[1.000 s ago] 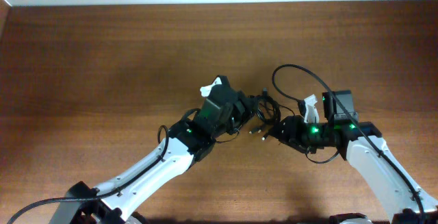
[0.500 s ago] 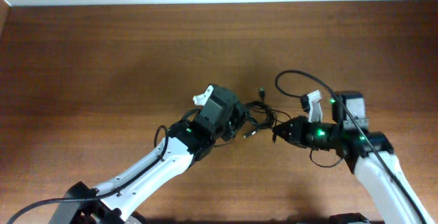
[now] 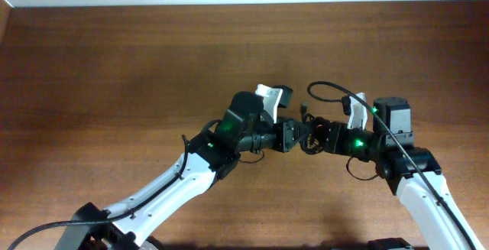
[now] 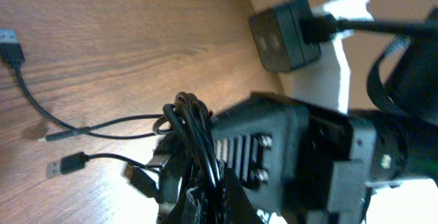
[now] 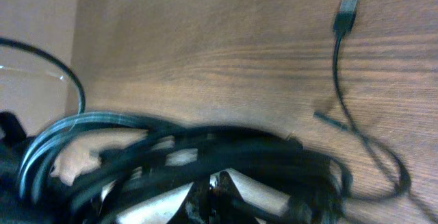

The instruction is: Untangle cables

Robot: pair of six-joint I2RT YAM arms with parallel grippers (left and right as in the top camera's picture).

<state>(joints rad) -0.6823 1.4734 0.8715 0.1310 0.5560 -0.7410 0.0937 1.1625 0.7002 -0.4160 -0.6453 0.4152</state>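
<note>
1. We judge the step in hand to be pulling the knot apart. The left claw (image 3: 284,136) and right claw (image 3: 319,137) meet just right of the surface (image 3: 114,66) centre. The cables (image 3: 307,130) are bunched between them.
2. To do this well, we keep one claw as the anchor and draw the other away slowly and low. We watch for a single strand coming free instead of the whole bunch tightening.
3. We also mind the loose plug ends (image 4: 11,40), which hang above the wood to the left in the left wrist view. One that snags inside a loop will tighten the knot, so we pull along the strand, not across it.
4. Left claw: it appears closed on the cables. In its wrist view the dark bunch runs straight down into its fingers at the near edge, lifted off the wood.
5. Right claw: the bunch lies across its fingers in its wrist view, touching them. That view is blurred, so we cannot tell whether it clamps the strands or merely has them draped over it.
</note>
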